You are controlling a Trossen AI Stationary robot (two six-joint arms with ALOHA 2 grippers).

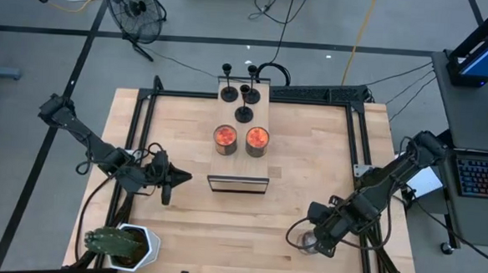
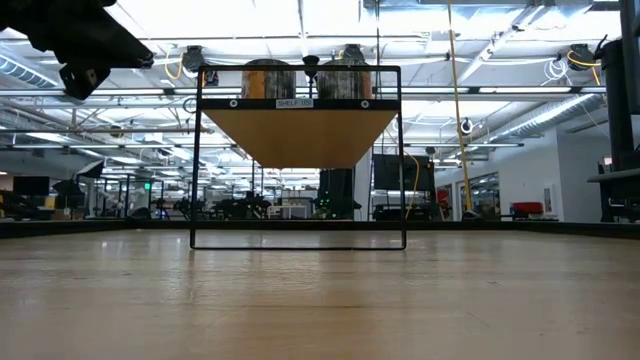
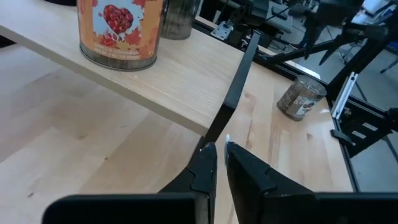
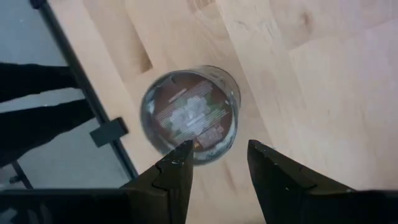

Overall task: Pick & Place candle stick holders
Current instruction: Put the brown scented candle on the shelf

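My left gripper (image 1: 177, 178) hung over the table (image 1: 310, 148), just left of the shelf's (image 1: 241, 128) near black frame (image 1: 238, 185), and was nearly shut with nothing between its fingers (image 3: 205, 163). My right gripper (image 4: 217, 163) was low at the table's near right side, its jaws partly spread and empty, pointing down at a glass jar (image 4: 189, 115) lying on the wood beside the black edge rail (image 4: 81, 81). The candle stick holders (image 1: 245, 93) stood at the far end of the shelf, three of them, small black discs with thin stems, one (image 1: 244, 113) closer to the two orange-labelled candles (image 1: 240, 139). Neither gripper was near them. A potted plant (image 1: 121, 245) sat at the near left corner.
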